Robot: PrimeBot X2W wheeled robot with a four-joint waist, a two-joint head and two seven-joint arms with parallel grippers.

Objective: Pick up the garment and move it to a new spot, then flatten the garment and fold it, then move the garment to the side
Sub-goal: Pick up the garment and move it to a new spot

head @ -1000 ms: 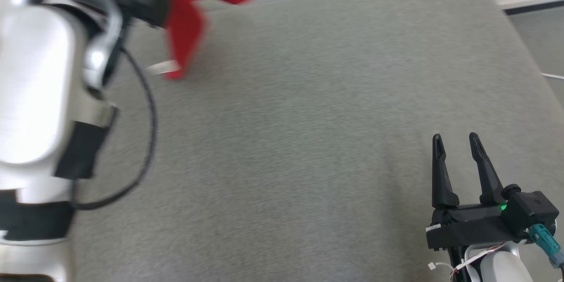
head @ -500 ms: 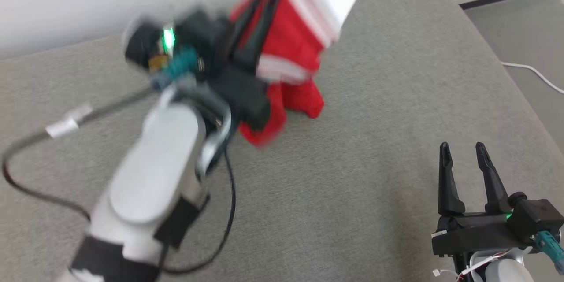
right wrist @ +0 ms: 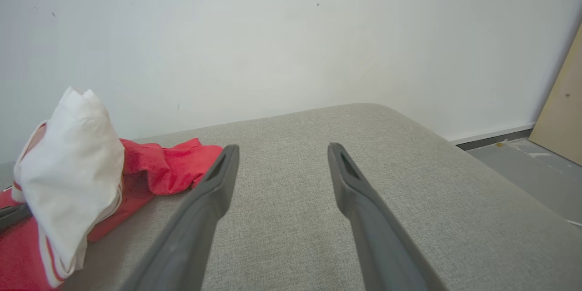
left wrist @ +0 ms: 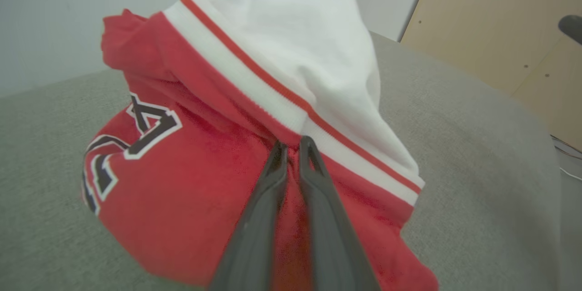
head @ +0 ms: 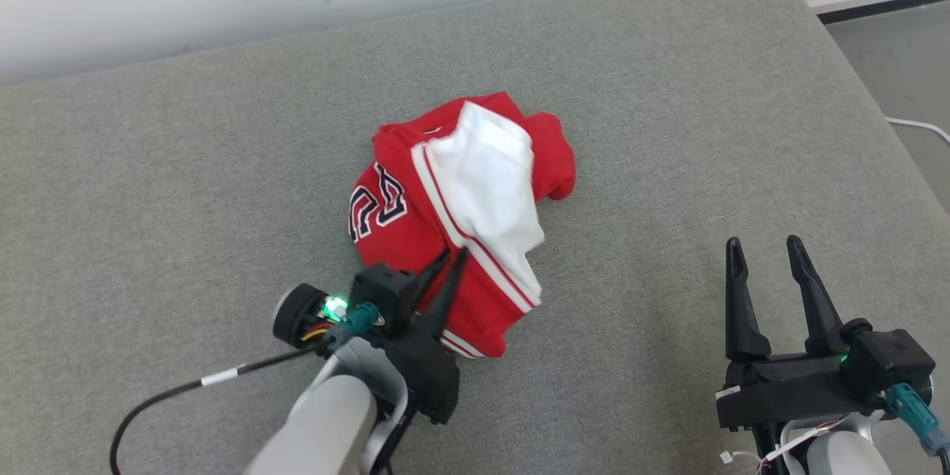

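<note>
The crumpled red jersey with a white panel and black-and-white numerals lies in a heap about the middle of the grey padded bench, well in from its far edge. At the heap's near side the left claw has its fingers almost together, clamped on a fold of red cloth just below the white stripe. The right claw hovers with its fingers apart toward the bench's near right corner, well apart from the jersey.

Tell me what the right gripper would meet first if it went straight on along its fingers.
Probably nothing close: the right gripper points over bare grey fabric cushion toward the white wall; the crumpled red-and-white jersey lies off its line.
</note>
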